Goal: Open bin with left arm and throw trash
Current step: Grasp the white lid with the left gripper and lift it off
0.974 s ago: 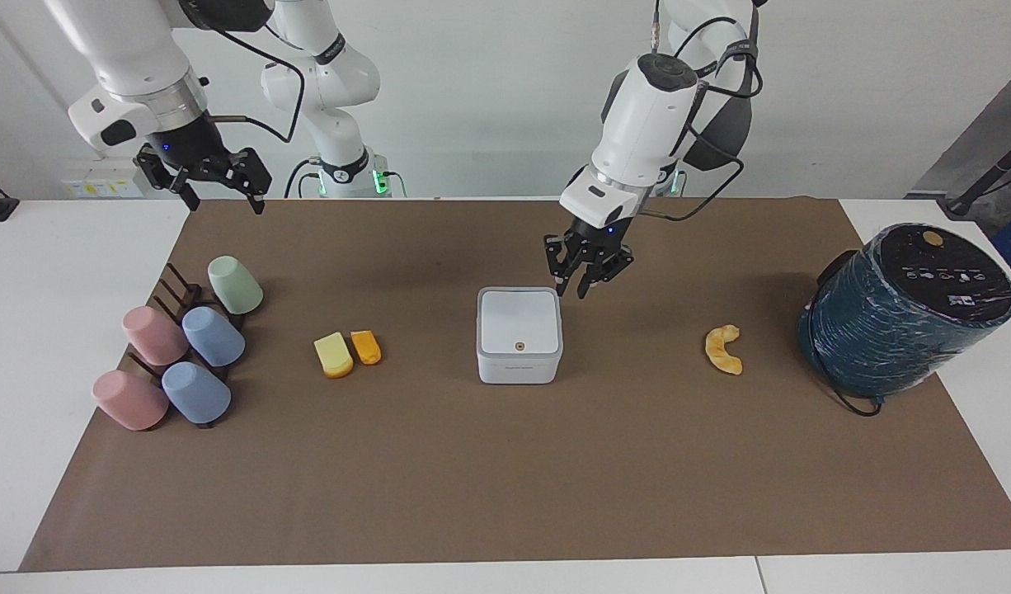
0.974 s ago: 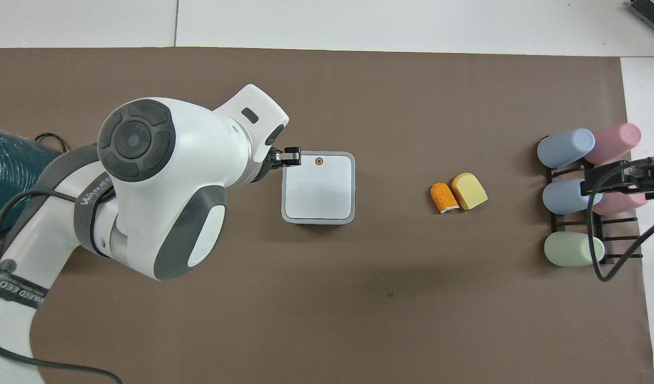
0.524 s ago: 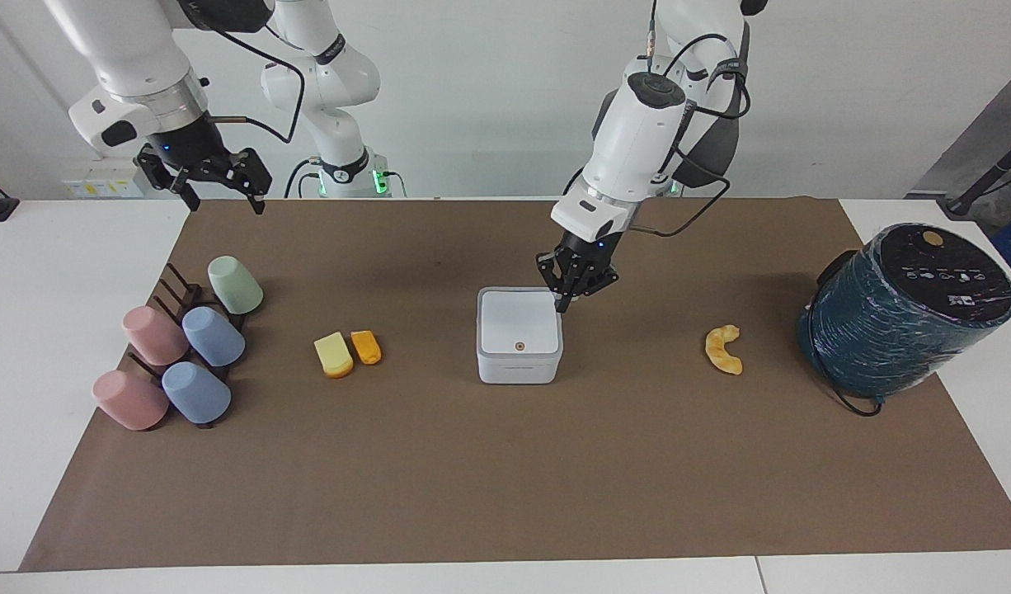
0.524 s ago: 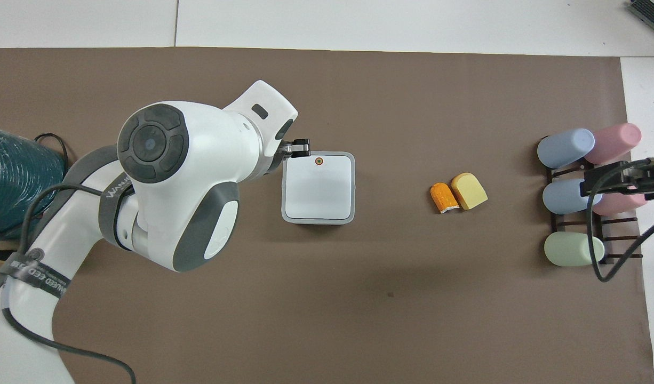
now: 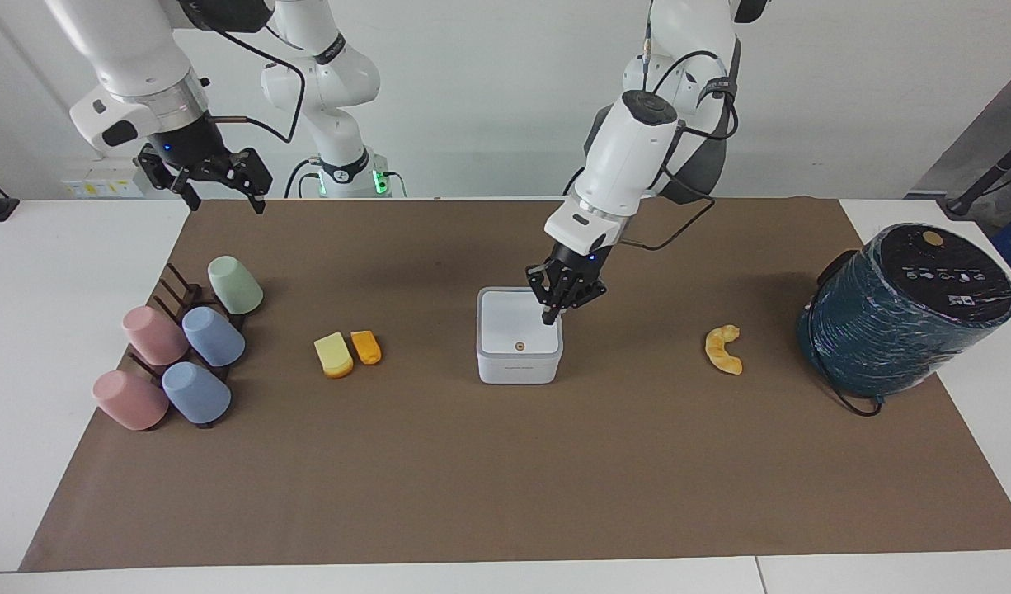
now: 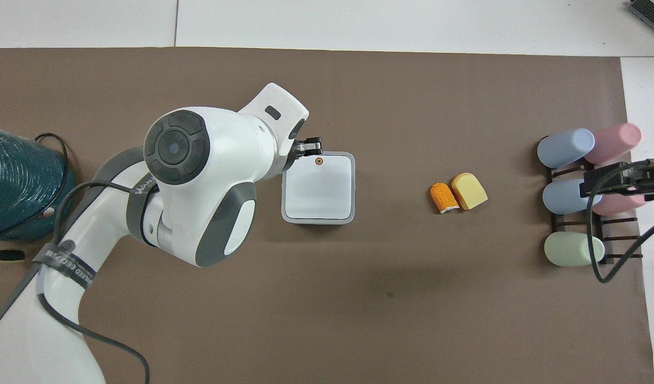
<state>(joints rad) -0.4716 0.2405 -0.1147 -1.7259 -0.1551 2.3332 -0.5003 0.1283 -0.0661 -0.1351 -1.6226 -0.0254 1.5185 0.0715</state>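
The bin (image 5: 519, 334) sat at frame centre, lid down. The left pincer (image 5: 555, 307), fingers drawn together and empty, hovered over its lid edge. The right pincer (image 5: 217, 183), spread, waited upper left. All trash (image 5: 346, 352) lay unbinned.

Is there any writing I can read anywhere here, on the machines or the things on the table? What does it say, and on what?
"WAN": partly readable on the grey band around the left arm; the rest is hidden.
"ED": end of a word on the black strap lower on that arm; the rest is unreadable.
White marks on the teal cylinder's black top: too small to read.
Small print on the bin's front: too small to read.
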